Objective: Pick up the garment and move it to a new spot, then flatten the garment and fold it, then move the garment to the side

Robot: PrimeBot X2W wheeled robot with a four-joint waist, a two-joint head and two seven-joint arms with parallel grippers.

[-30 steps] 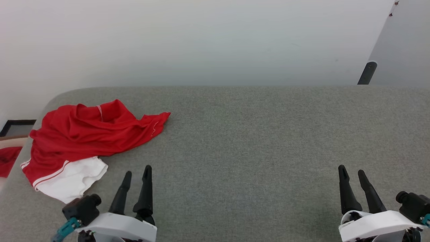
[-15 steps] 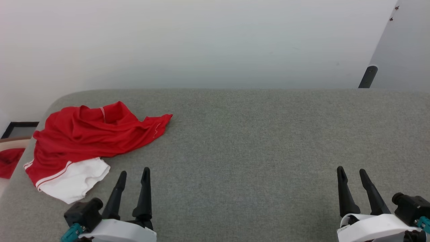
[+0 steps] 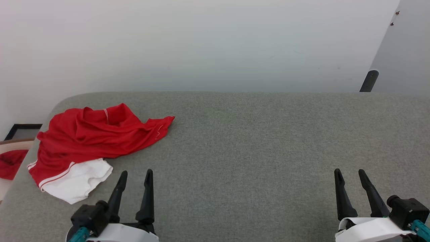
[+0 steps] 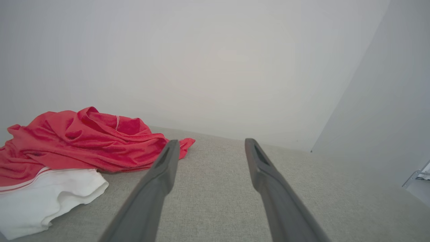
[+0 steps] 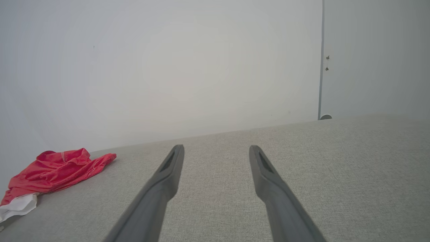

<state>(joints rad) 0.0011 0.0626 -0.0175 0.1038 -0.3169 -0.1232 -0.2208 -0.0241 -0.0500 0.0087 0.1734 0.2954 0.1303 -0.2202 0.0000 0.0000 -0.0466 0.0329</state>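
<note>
Left end: your left gripper (image 3: 136, 172) carries two long black fingers (image 3: 146, 198), thick at the root and tapering to narrow rounded tips.
Left casing: the left wrist shell (image 3: 127, 232) is smooth, white and curved.
Left camera: the left camera block (image 3: 88, 217) is chunky and black, with a left teal plug (image 3: 80, 235) poking out below.
Right end: your right gripper (image 3: 349, 172) has the same black tapered pair.
Right casing: the right wrist shell (image 3: 369, 228) is a white curved band.
Right camera: the right camera block (image 3: 404, 210) is black, with a right teal plug (image 3: 420, 229) at its corner.
Close up: in your wrist views the left gripper (image 4: 211, 143) and right gripper (image 5: 216, 148) read matte dark grey, with a slot sunk into each inner face near the tip.
</note>
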